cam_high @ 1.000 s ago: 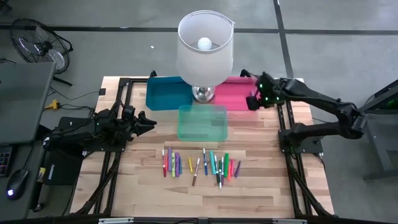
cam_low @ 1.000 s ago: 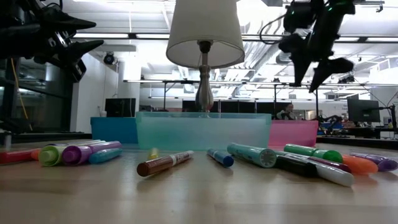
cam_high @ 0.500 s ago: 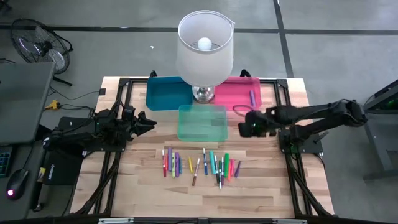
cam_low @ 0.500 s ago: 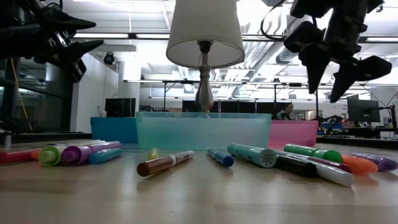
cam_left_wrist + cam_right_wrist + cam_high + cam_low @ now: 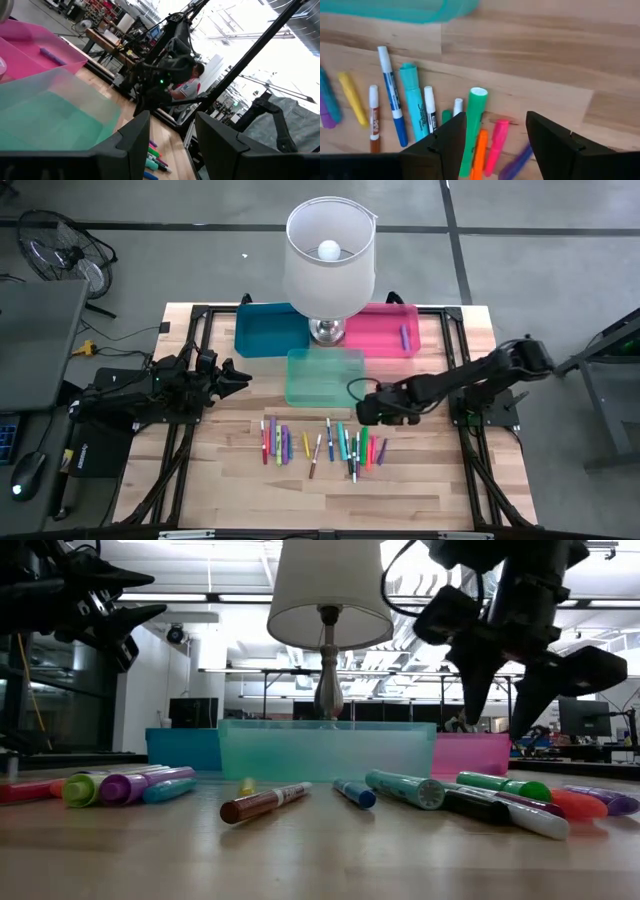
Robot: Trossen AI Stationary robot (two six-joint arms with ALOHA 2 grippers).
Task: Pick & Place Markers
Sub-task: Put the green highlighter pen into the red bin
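Meanwhile, at the table's left edge, the left gripper (image 5: 240, 375) waits above the light wooden tabletop (image 5: 420, 490), its two dark fingers parted and holding nothing. Beyond it, toward the far edge, sit a blue plastic bin (image 5: 268, 330), a white-shaded table lamp on a silver base (image 5: 329, 260) and a pink plastic bin (image 5: 380, 332) with a single purple marker (image 5: 405, 337) lying inside; a translucent teal plastic bin (image 5: 324, 377) stands just in front of the lamp. Across the middle of the table the loose markers in mixed colours (image 5: 322, 444) lie in a rough row, none of them lifted. Over the right end of that row hangs the right gripper (image 5: 366, 409), its fingers spread and empty; its wrist camera shows a green marker (image 5: 471, 134), an orange marker (image 5: 479, 157) and a pink marker (image 5: 494, 146) directly below the open gap.
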